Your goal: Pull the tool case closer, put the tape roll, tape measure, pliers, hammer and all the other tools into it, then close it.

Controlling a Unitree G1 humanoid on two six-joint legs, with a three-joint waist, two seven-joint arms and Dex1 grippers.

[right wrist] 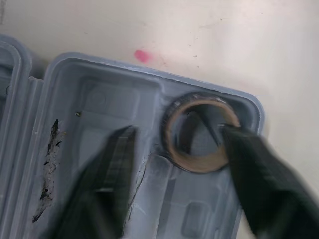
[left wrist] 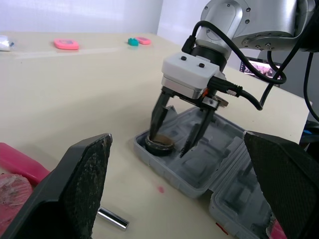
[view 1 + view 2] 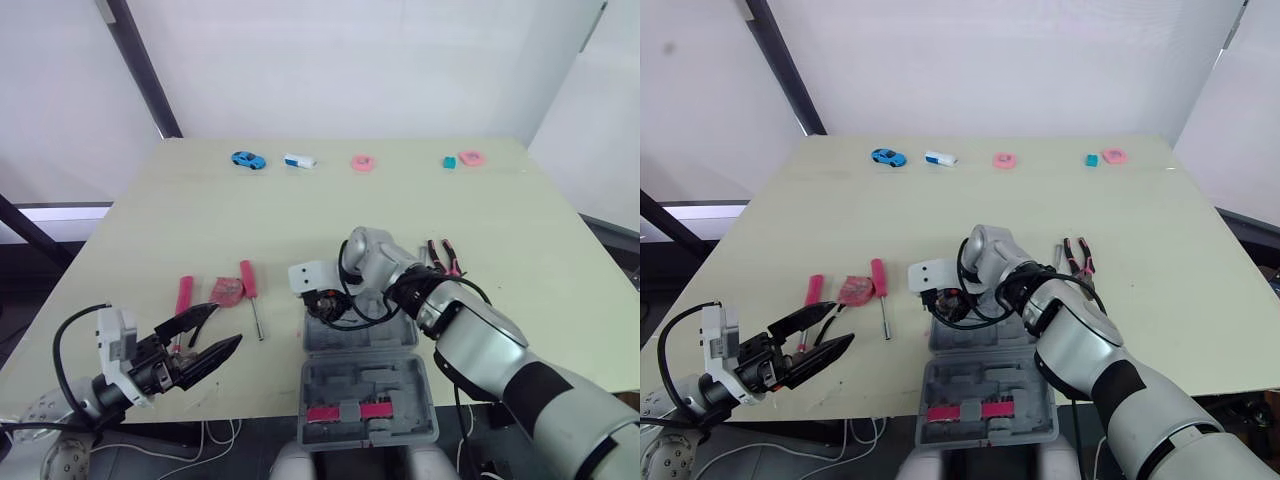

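Observation:
The grey tool case (image 3: 372,345) lies open at the table's near edge. A brown tape roll (image 1: 197,168) rests in its far left corner recess, also seen as a tape roll (image 2: 159,146) from the left wrist. My right gripper (image 3: 325,303) hangs open just above the roll, one finger over the ring and the other beside it. Red-handled pliers (image 3: 443,256) lie right of the case. A red-handled screwdriver (image 3: 251,288), a second red handle (image 3: 184,296) and a crumpled red item (image 3: 227,292) lie to the left. My left gripper (image 3: 228,326) is open and holds nothing, near those tools.
Along the far edge sit a blue toy car (image 3: 248,160), a white and blue block (image 3: 299,160), a pink ring (image 3: 363,163), a teal piece (image 3: 449,162) and a pink piece (image 3: 471,157). The case's near half (image 3: 365,400) with a pink strip inside overhangs the table edge.

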